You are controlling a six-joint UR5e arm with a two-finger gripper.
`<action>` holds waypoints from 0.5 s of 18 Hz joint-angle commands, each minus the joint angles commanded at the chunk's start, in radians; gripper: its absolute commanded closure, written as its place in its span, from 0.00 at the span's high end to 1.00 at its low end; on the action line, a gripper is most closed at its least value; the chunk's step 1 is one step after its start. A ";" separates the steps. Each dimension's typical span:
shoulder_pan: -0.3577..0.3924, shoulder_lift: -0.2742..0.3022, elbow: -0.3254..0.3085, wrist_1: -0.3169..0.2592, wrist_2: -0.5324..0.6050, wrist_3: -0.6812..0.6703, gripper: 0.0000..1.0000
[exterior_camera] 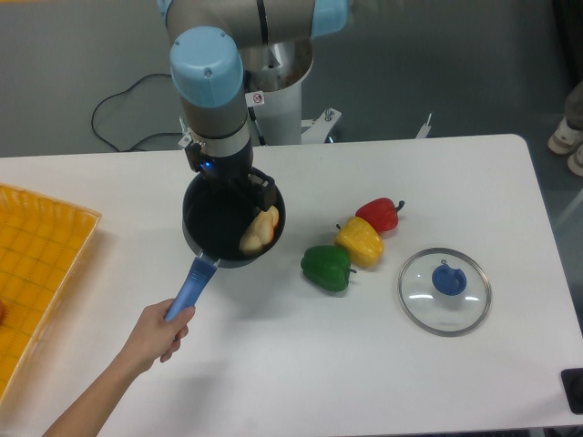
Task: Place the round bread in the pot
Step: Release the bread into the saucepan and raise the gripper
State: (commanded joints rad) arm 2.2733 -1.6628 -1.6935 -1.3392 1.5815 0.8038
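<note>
Bread in the pot, no legible writing.
The bread (259,231) lies inside the pot (211,218), just below the gripper (260,196); I cannot tell the jaws' state.

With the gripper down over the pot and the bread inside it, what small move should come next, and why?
Probably a straight lift of the gripper clear of the pot. The bread already lies inside against the right wall, so placing looks done. Whether the jaws are fully off it is hard to tell, so opening first would be safe. A hand holds the blue handle, so avoid sideways motion.
</note>
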 joint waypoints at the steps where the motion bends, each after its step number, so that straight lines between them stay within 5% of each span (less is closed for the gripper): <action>1: 0.005 0.003 0.003 0.000 0.000 0.000 1.00; 9: 0.181 0.012 0.066 -0.005 0.003 0.124 1.00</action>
State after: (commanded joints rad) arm 2.4541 -1.6505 -1.6277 -1.3438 1.5846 0.9277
